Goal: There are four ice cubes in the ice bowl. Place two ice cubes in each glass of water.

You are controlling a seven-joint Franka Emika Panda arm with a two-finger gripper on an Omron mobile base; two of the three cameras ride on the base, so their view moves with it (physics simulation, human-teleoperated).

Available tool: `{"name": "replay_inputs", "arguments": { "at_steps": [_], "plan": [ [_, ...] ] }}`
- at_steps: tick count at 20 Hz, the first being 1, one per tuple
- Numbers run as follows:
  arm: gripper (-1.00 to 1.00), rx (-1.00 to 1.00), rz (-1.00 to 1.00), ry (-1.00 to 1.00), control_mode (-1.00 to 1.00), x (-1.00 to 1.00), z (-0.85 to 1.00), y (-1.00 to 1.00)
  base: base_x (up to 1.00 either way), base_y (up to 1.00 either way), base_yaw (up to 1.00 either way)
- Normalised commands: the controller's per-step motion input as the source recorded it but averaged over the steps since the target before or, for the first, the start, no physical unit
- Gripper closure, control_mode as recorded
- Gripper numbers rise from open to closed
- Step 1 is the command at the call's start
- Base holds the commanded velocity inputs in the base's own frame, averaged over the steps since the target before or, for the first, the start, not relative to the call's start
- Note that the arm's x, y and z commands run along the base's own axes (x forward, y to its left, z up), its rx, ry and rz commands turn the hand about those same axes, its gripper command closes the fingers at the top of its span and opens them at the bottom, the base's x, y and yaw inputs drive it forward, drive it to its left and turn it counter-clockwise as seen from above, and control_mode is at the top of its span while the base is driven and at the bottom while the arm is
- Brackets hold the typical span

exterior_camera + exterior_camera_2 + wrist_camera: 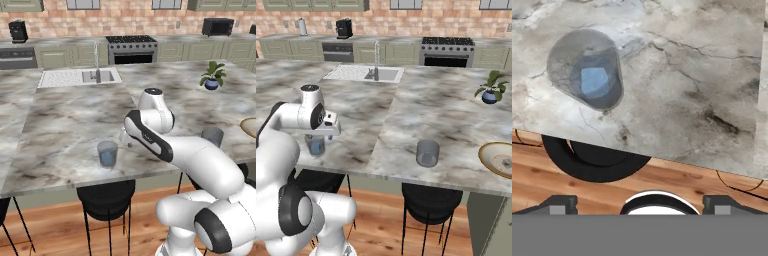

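While the gripper (640,202) hangs over the table (65,120) edge with jaws spread wide and empty, one ice cube (594,82) sits in the near glass of water (107,153); the ice bowl (497,159) lies well apart, beyond the second glass (427,152).

Veined grey marble counter (687,90), see-through grey glass of water (587,70), glossy tan ice bowl (498,159), wood-plank floor (542,180)
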Motion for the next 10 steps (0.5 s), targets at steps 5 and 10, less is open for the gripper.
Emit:
{"name": "replay_inputs", "arguments": {
  "at_steps": [5,10],
  "plan": [
    [-1.0,0.0,0.0,0.0,-1.0,0.0,0.0,0.0,0.0,0.0,0.0],
    [-1.0,0.0,0.0,0.0,1.0,0.0,0.0,0.0,0.0,0.0,0.0]
  ]
}}
